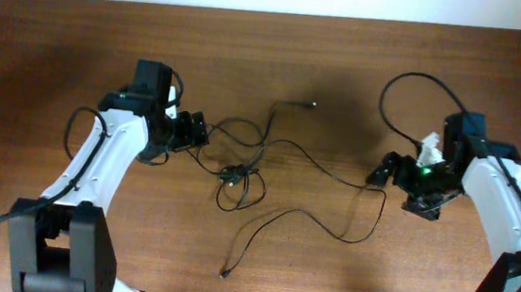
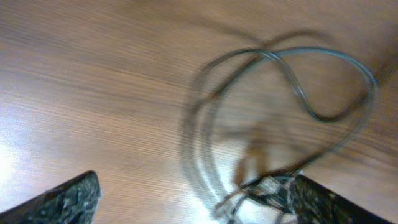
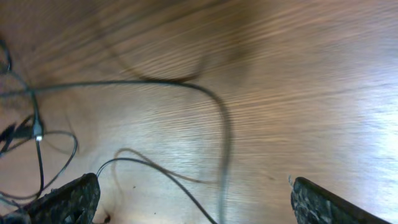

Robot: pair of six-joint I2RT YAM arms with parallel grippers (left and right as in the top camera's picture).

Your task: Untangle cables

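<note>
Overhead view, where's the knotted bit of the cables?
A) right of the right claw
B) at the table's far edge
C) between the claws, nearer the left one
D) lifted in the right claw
C: the cables bunch into a knot on the table between the left claw and the right claw, closer to the left one.

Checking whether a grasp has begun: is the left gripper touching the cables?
Cannot tell. In the left wrist view the cables bunch right beside one finger of the open left gripper, but blur hides any contact.
</note>
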